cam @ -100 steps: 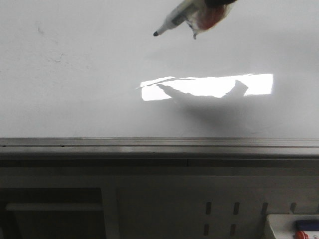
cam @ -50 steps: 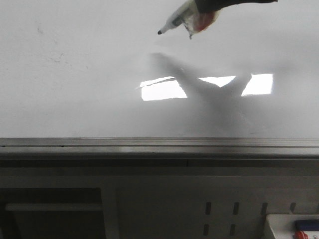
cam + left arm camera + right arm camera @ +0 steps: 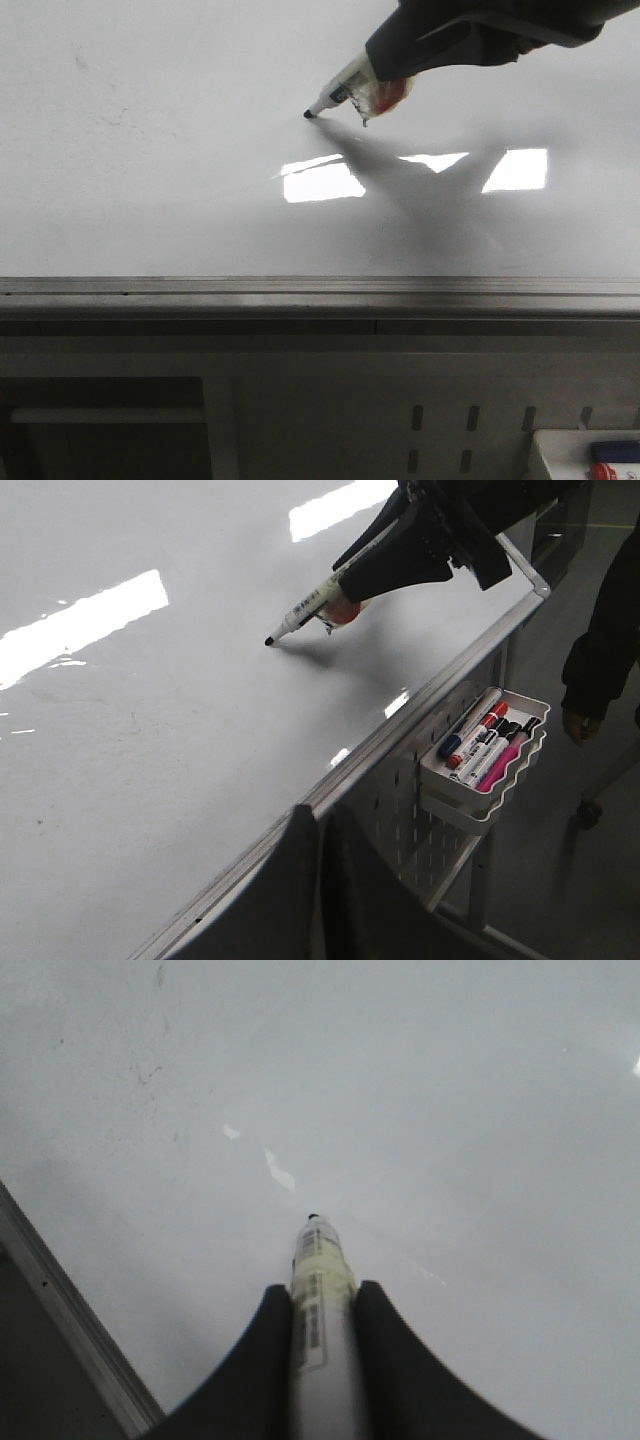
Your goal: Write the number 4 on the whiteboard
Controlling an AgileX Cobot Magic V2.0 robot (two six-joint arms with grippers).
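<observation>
Hanging from the rail beside the whiteboard (image 3: pixel 150 740), a white tray (image 3: pixel 487 765) of coloured markers is seen, well apart from the work. The held marker (image 3: pixel 318 1310) bears unreadable label print. It is clamped by the right tool (image 3: pixel 322 1300), angled down, tip at the blank board. The left tool (image 3: pixel 318 832) looks closed, empty.

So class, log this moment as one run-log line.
right gripper: shut on marker | tip: at whiteboard | number 4: no stroke visible | left gripper: idle, jaws shut
</observation>
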